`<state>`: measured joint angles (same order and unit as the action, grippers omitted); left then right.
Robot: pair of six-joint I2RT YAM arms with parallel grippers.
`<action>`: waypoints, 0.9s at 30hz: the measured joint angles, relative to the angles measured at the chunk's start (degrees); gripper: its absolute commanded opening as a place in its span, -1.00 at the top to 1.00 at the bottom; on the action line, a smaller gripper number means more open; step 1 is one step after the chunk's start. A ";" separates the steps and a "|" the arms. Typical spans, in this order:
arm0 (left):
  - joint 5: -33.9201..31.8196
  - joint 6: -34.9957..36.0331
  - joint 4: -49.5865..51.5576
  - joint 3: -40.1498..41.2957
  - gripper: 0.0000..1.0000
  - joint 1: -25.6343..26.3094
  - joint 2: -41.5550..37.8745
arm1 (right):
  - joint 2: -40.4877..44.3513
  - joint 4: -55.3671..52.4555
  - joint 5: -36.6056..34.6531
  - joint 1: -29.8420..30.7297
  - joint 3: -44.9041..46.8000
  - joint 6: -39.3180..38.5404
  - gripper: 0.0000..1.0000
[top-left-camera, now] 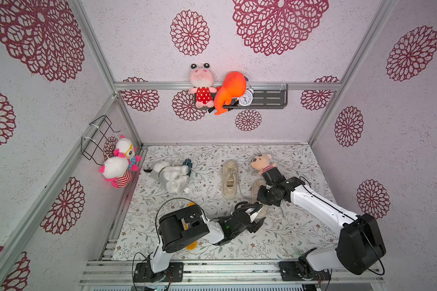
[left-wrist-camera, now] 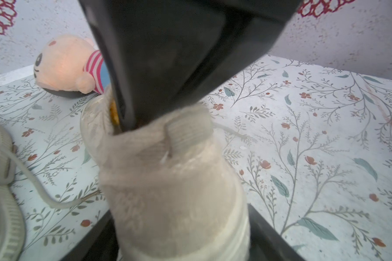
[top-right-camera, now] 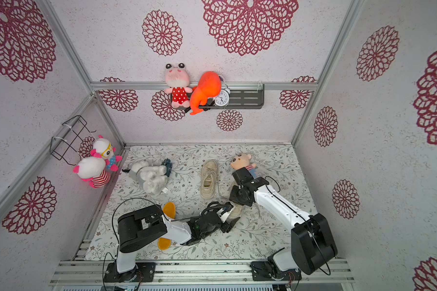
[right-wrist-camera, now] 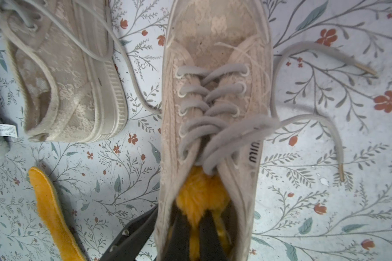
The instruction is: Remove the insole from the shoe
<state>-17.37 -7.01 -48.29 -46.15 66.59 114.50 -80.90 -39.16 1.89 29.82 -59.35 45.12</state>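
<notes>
The orange furry insole (right-wrist-camera: 199,192), still inside the beige sneaker (right-wrist-camera: 213,90), was pinched by the closed right end effector (right-wrist-camera: 194,226), apparently ready for pulling out. The heel was between the open jaws of the left end effector (left-wrist-camera: 181,226), likely to keep it steadied on the tabletop (right-wrist-camera: 326,203).

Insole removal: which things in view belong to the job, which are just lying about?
Job: shoe between the grippers; orange insole inside it; right gripper pinching the insole; left gripper straddling the shoe.
Lying about: second shoe; loose insole; grey plush; striped doll; alarm clock; orange toy; polka-dot plush.
</notes>
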 measured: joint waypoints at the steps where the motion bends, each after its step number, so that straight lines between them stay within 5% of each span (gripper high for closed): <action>1: -0.28 0.20 0.11 0.00 -0.15 0.00 0.00 | 0.15 -0.17 0.28 -0.28 0.00 -0.09 1.00; 12: -1.46 1.25 1.38 -2.82 -0.05 0.07 0.00 | 4.42 -16.98 7.43 -9.70 -11.61 -8.17 1.00; 22: -3.98 0.28 12.15 -7.32 -0.04 0.07 4.37 | 8.68 -27.76 10.91 -12.00 -23.32 -11.69 1.00; 27: -4.24 -0.55 16.15 -9.25 -0.45 0.07 4.59 | 9.90 -30.45 9.90 -12.52 -27.06 -11.72 1.00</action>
<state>-21.61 -7.55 -32.14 -55.40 66.65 119.09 -71.00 -69.60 11.79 17.30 -86.41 33.41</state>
